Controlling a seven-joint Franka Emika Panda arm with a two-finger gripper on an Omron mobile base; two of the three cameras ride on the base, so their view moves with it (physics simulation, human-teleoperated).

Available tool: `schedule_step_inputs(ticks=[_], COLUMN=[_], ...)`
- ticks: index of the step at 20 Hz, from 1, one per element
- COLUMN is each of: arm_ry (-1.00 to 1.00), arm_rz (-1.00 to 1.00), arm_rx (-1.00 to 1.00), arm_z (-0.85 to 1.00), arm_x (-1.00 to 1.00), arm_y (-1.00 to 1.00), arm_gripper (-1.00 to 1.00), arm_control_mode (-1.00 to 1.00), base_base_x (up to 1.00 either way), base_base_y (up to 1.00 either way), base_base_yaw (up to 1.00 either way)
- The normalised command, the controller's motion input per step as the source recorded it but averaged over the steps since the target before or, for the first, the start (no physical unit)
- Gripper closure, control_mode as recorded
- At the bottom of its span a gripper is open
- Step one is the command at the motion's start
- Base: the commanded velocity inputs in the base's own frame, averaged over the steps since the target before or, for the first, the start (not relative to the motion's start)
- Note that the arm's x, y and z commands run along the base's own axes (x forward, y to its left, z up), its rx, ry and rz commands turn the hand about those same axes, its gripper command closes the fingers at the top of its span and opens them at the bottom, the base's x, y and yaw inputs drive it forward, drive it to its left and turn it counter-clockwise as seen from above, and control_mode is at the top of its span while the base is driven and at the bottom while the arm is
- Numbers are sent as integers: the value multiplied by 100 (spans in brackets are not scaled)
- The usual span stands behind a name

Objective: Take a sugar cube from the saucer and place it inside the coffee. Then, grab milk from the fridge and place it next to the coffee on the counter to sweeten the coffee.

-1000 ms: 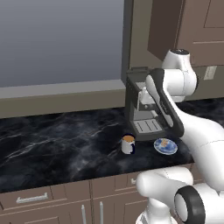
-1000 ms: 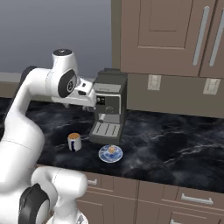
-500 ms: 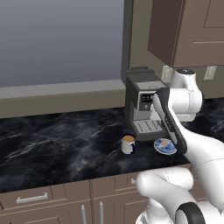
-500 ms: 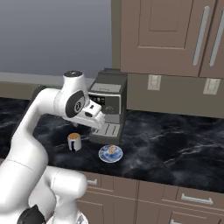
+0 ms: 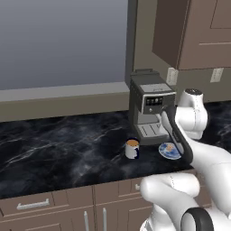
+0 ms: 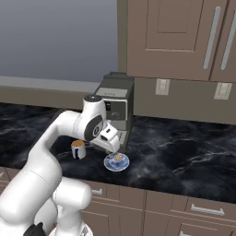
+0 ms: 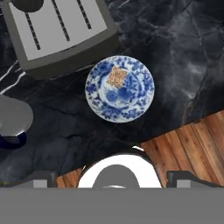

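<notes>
One long black marble counter (image 5: 54,153) carries everything here, with brown cabinets (image 6: 193,37) hung above it and more below. On it, by the wall, stands the boxy dark grey coffee machine (image 5: 149,108), its drip tray facing forward. The white arm (image 6: 60,138) bends over the counter, its hand hanging above the saucer (image 7: 119,88), a blue patterned plate that lies just in front of the machine's tray. The coffee (image 5: 131,148), a small white mug with brown liquid at its top, stands on the counter near the saucer, apart from it. The sugar cube (image 7: 117,77), a tiny tan lump, lies on the saucer, off centre towards the machine. The jaws stand apart, their tips at either side of the hand view's bottom edge, holding nothing.
</notes>
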Motion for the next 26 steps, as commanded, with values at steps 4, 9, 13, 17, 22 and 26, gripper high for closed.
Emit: schedule_step_inputs(ticks=[4,9,13,17,22,26], arm_ry=[0,0,0,0,0,0], arm_rz=[-3,-4,-2,-1,-4,0], arm_rx=[0,0,0,0,0,0], arm_z=[-40,-60,-47,-58,-2,0], arm_x=[31,23,6,4,33,21], arm_y=[-3,-2,-22,-29,-17,-3], arm_gripper=[-100,-100,-100,-100,-100,-100], arm_control_mode=[-100,-100,-100,-100,-100,-100], base_base_x=[0,0,0,0,0,0], base_base_y=[0,0,0,0,0,0], base_base_yaw=[0,0,0,0,0,0])
